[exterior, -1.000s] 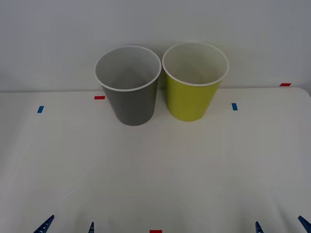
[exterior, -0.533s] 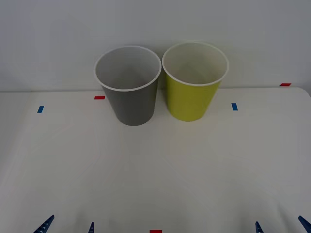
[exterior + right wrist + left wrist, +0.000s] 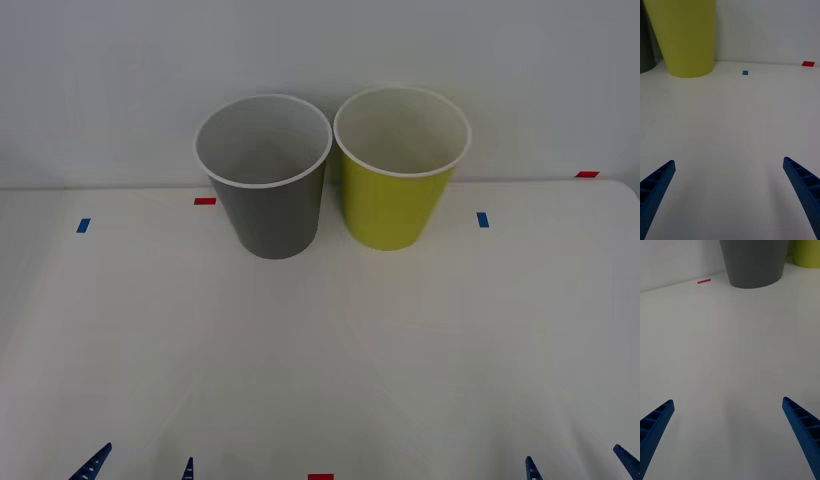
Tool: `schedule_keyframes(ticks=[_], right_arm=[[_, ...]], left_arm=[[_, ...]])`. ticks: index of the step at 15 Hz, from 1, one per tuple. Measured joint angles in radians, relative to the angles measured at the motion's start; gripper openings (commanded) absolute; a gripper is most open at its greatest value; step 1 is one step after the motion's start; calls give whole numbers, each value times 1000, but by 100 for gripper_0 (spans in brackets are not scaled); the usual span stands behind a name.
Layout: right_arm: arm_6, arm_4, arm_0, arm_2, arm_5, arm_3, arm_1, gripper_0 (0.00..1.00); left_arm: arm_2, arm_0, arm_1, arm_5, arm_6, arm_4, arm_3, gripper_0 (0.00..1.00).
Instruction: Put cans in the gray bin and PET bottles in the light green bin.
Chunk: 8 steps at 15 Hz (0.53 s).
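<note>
Frankly, nothing has shifted over the last second: I see the gray bin (image 3: 264,178) standing where it was at the back of the counter (image 3: 320,360), with the light green bin (image 3: 402,168) just beside it on its right, both upright. No can or bottle lies anywhere near the gray bin. My left tool (image 3: 728,438) sits low over the near counter, well short of the gray bin, fingers spread wide and holding nothing; my right tool (image 3: 728,198) is likewise wide apart and unloaded, short of the green one. I judge both arms are waiting for an item.
</note>
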Motion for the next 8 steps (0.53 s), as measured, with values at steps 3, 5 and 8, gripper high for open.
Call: schedule_keyframes(ticks=[3,5,8], right_arm=[[0,0,0,0,0,0,0,100],[0,0,0,0,0,0,0,100],[0,0,0,0,0,0,0,100]], left_arm=[[0,0,0,0,0,0,0,100],[0,0,0,0,0,0,0,100],[0,0,0,0,0,0,0,100]])
